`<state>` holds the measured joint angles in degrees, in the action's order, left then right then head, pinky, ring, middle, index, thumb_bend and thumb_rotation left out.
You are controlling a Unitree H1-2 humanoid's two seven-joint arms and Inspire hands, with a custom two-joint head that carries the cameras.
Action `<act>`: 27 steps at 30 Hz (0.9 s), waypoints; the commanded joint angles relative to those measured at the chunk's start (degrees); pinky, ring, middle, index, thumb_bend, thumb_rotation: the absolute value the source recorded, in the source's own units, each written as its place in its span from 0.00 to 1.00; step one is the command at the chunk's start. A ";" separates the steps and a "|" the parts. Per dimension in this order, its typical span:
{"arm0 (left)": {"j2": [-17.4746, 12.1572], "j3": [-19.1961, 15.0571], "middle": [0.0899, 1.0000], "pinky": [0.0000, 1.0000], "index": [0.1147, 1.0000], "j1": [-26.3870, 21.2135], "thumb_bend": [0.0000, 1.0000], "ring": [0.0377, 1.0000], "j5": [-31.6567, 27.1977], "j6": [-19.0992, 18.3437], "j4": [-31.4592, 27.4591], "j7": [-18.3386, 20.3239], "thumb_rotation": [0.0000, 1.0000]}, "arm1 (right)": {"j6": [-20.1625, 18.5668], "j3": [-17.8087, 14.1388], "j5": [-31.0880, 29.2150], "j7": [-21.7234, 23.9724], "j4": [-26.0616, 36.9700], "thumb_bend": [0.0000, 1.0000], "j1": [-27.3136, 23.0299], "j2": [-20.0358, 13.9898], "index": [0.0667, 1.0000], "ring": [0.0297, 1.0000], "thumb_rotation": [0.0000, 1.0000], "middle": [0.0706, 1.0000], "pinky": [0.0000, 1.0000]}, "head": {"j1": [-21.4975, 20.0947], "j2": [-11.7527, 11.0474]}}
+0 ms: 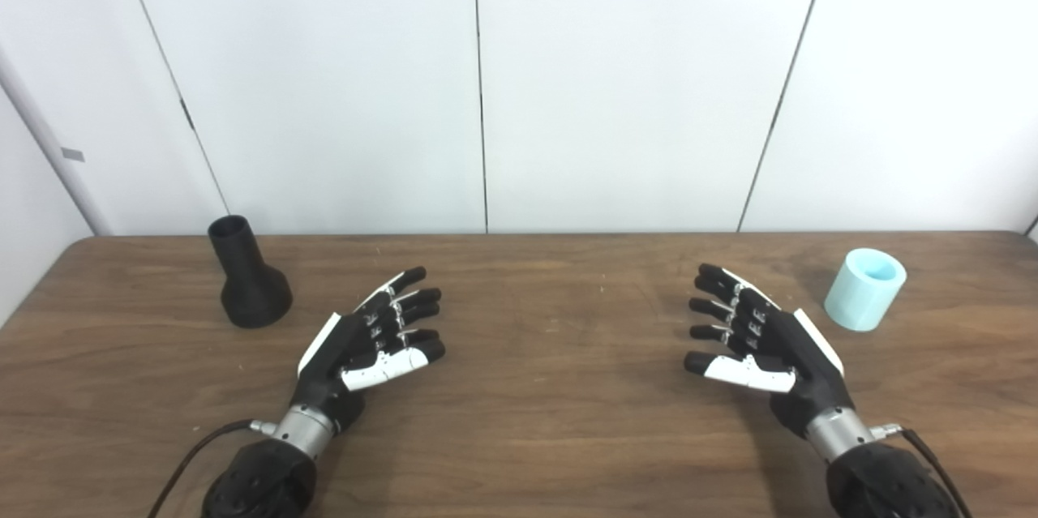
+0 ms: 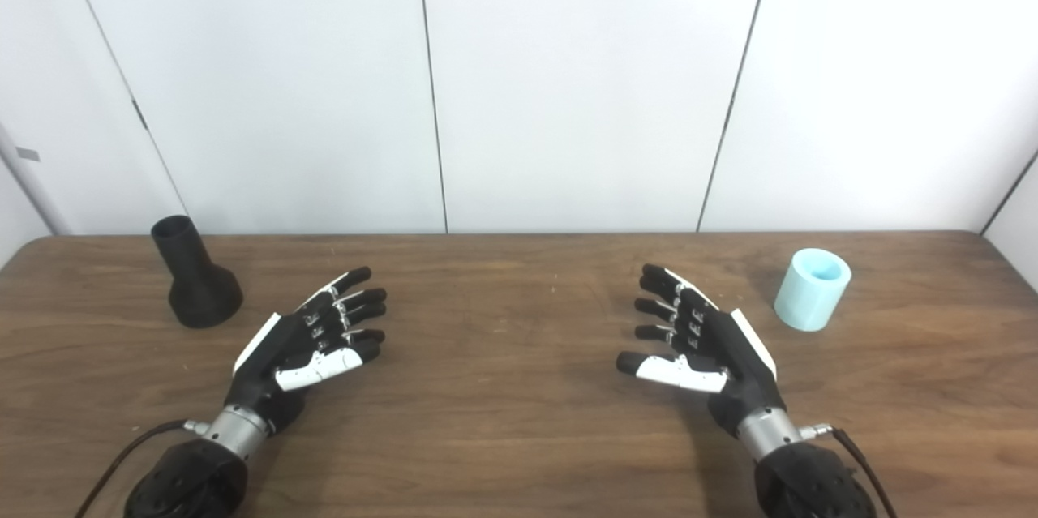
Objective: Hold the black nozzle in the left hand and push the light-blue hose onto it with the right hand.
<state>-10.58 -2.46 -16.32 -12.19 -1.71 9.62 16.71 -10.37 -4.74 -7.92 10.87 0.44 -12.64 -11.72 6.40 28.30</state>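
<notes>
hands (image 1: 369, 340) (image 1: 762, 340) spread, empty; one nozzle (image 1: 247, 275), one hose (image 1: 864, 288)

**Both hands waiting, palms facing inward**

The left hand (image 1: 369, 340) is hovering low with its fingers (image 1: 409, 309) spread and stretched forward, holding nothing. The right hand (image 1: 758, 336) is mirroring it, fingers (image 1: 718, 309) apart and empty, thumb angled toward the middle. Both forearms are entering from the bottom edge, with silver wrists showing and a dark cable trailing from each.
</notes>
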 commanded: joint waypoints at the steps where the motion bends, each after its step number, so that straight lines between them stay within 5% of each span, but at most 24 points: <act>1: -0.13 0.27 0.79 0.70 0.81 -1.68 0.70 0.83 0.76 1.69 -1.69 -0.50 0.18 | 1.83 -1.13 -1.50 0.72 1.54 0.82 -1.87 -1.64 0.87 0.84 0.18 0.89 0.72 | 3.32 -0.42; 7: 2.18 1.80 0.79 0.69 0.80 -2.52 0.73 0.82 3.97 3.54 0.74 -2.45 0.20 | 1.94 -2.43 -2.75 1.62 0.70 0.76 -1.31 -3.49 0.90 0.87 0.15 0.91 0.76 | 11.78 -2.64; 12: 3.03 2.43 0.77 0.64 0.79 -2.74 0.73 0.79 5.77 4.80 1.76 -3.51 0.19 | -1.69 -3.63 -4.82 1.38 1.29 0.81 -1.05 -3.78 0.88 0.87 0.18 0.91 0.82 | 14.16 -3.80; 17: 2.65 2.40 0.77 0.64 0.79 -2.70 0.73 0.79 6.16 4.45 1.28 -3.61 0.19 | 7.71 -3.76 -6.79 6.17 -5.08 0.72 -1.90 -5.22 0.91 0.88 0.09 0.93 0.81 | 14.57 -3.93; 27: -0.64 1.92 0.74 0.58 0.78 -2.77 0.73 0.73 11.66 2.87 -5.98 -6.04 0.18 | 8.55 -3.63 -6.76 5.95 -5.56 0.72 -2.20 -4.77 0.91 0.88 0.10 0.93 0.80 | 14.93 -4.33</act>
<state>-10.45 -0.17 -16.93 -1.08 0.36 5.76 11.42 -4.33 -7.77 -13.93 16.60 -6.59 -12.64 -15.57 21.27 23.91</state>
